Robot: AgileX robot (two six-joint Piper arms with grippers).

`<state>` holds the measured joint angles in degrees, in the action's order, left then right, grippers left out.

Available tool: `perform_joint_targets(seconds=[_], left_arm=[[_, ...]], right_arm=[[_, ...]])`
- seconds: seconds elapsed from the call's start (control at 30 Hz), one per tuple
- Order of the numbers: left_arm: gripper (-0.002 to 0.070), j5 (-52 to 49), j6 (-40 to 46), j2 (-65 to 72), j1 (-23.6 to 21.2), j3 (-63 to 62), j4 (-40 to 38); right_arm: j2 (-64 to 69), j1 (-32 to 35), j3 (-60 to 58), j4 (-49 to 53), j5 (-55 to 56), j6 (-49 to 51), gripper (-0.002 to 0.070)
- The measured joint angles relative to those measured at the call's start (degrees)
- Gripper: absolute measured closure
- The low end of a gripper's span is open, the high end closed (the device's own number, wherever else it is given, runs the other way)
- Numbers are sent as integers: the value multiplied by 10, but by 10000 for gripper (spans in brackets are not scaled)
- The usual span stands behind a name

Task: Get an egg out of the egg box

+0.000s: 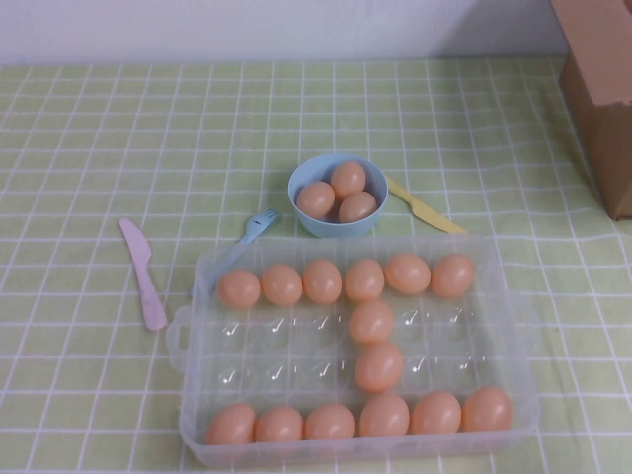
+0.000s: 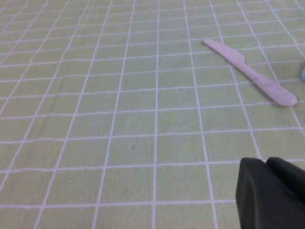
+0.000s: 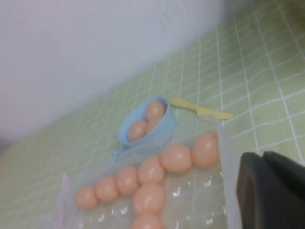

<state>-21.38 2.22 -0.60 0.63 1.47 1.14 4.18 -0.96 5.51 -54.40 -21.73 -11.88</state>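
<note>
The clear plastic egg box (image 1: 193, 331) lies at the near middle of the table and holds several peach-orange eggs: a far row, a near row and two in the middle, such as this egg (image 1: 370, 322). Neither gripper shows in the high view. My left gripper (image 2: 266, 161) is shut and empty over bare cloth, left of the box. My right gripper (image 3: 262, 155) is shut and empty, just outside the egg box wall (image 3: 228, 162) on its right side, with eggs (image 3: 176, 157) showing beyond it.
A light-blue bowl (image 1: 336, 225) with three eggs stands just behind the box. A blue fork (image 1: 252, 229), a pink knife (image 1: 143, 272) and a yellow knife (image 1: 425, 207) lie around it. A cardboard box (image 1: 602, 89) stands far right.
</note>
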Motion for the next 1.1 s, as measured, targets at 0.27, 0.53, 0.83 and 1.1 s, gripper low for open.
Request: perform_joint_targets(seconds=[0.27, 0.53, 0.83, 1.1], left_arm=[[679, 0, 0, 0, 0, 0, 0], [680, 0, 0, 0, 0, 0, 0], [679, 0, 0, 0, 0, 0, 0], [679, 0, 0, 0, 0, 0, 0]], right_arm=[[288, 0, 276, 197, -233, -38, 694], [509, -8, 456, 233, -411, -96, 694], [663, -180, 558, 437, -425, 68, 694], [809, -301, 670, 532, -439, 143, 694]])
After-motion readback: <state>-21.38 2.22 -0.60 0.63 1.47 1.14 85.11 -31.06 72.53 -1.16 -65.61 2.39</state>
